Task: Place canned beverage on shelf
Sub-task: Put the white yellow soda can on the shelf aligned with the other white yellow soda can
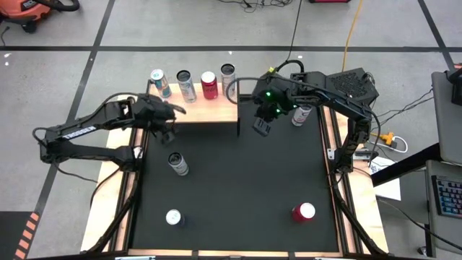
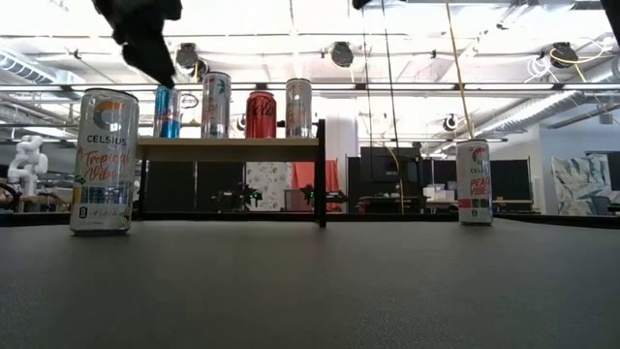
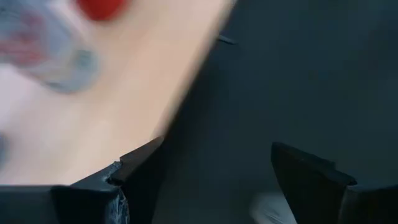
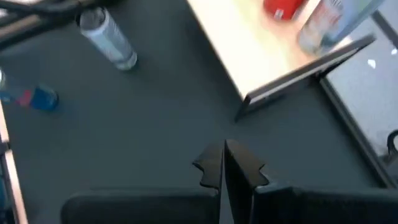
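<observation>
Under the left claw [image 1: 172, 120] and right claw [image 1: 261, 127]: a black bench [image 1: 238, 188] edged by pale wooden rails [image 1: 341, 209]. Well outward of the right claw, off the bench: orange plug [image 1: 390, 137], white paper [image 1: 386, 186], keyboard [image 1: 449, 195]. Beyond it on the floor, a yellow cable [image 1: 351, 29]. Far beyond the left claw, an orange vacuum [image 1: 29, 11].

Overhead and table-level views share the shelf [image 1: 193, 110].
</observation>
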Controlling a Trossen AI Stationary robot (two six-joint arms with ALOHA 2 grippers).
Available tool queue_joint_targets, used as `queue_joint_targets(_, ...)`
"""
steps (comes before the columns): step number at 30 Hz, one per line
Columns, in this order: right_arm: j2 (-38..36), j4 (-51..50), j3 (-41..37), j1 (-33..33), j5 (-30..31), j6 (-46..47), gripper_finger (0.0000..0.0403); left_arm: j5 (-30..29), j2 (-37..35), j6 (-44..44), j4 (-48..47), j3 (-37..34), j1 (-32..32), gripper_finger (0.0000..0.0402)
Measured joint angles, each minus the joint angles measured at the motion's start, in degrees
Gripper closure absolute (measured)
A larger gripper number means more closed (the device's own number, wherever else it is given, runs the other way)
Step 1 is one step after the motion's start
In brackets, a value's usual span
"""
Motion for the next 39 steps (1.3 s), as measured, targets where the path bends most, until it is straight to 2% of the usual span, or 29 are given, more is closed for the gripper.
queue_joint_targets(7, 0.0, -1.03, 0.0, 3.94, 0.05, 0.41, 0.0403, 9.55, -2.86, -7.61, -0.72, 0.0, -3.07, 0.011)
queue_joint_targets(17, 0.0, -1.19, 0.0, 6.0, 0.66, 3.18, 0.0403, 9.75, -2.51, -8.57, -4.21, 0.0, -6.09, 0.0106)
queue_joint_targets(24, 0.0, -1.23, 0.0, 5.96, 8.08, 3.38, 0.0403, 10.51, -2.42, -8.93, -4.3, 0.0, -9.1, 0.0087)
queue_joint_targets(35, 0.0, -1.26, 0.0, 6.0, 7.97, 4.86, 0.0401, 12.07, -2.4, -8.96, -4.05, 0.0, -11.24, 0.0085)
queue_joint_targets(39, 0.0, -1.65, 0.0, 6.11, 7.93, 4.86, 0.0383, 12.7, -2.4, -8.94, -3.25, 0.0, -11.24, 0.0085)
